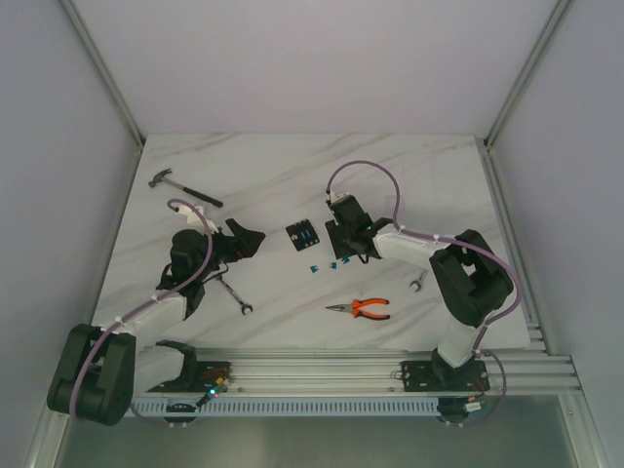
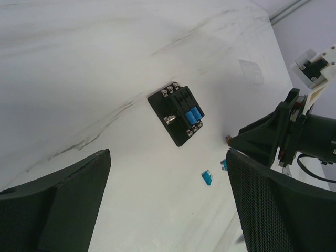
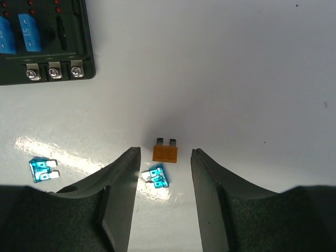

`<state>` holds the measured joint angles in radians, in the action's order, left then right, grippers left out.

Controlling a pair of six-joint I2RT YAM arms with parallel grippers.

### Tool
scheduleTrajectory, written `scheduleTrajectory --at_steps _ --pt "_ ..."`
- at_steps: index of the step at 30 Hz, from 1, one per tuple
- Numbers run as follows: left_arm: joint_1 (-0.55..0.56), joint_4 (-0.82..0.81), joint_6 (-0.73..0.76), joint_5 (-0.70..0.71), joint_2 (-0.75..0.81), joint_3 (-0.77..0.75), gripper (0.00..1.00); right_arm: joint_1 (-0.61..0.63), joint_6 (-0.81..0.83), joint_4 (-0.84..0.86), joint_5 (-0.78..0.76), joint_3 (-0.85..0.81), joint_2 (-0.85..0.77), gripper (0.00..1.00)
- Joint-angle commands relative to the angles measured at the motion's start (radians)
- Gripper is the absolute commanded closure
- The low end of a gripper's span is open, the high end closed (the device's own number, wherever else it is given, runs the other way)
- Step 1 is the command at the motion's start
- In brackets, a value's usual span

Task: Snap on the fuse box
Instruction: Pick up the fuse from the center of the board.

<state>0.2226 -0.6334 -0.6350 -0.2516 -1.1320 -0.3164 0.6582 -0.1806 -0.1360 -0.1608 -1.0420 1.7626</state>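
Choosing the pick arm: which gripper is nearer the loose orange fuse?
Right. The orange fuse lies just ahead of the partly open right gripper, centred on its finger gap. The left gripper, fully open, sits beyond the fuse box from it.

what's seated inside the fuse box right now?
Two blue fuses sit side by side in the fuse box; the remaining slots look empty. Whatever lies beneath the box is covered by it.
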Motion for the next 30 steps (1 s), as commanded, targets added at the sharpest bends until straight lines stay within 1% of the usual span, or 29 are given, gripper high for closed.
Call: scheduleTrajectory --at_steps 1,9,20,30 --pt "0.008 -0.024 -0.010 -0.008 0.002 0.008 0.00 0.004 -0.020 0.000 0.011 0.024 0.007 0.51" --pt "0.016 -0.035 -0.021 -0.014 -0.024 0.001 0.00 0.003 -0.032 -0.015 0.025 0.036 0.017 0.55" --pt "0.028 -0.034 -0.024 -0.012 -0.044 -0.009 0.00 0.003 -0.038 -0.023 0.029 0.027 0.050 0.57" --pt "0.037 -0.032 -0.027 -0.015 -0.048 -0.019 0.00 0.003 -0.042 -0.033 0.027 0.028 0.046 0.64"
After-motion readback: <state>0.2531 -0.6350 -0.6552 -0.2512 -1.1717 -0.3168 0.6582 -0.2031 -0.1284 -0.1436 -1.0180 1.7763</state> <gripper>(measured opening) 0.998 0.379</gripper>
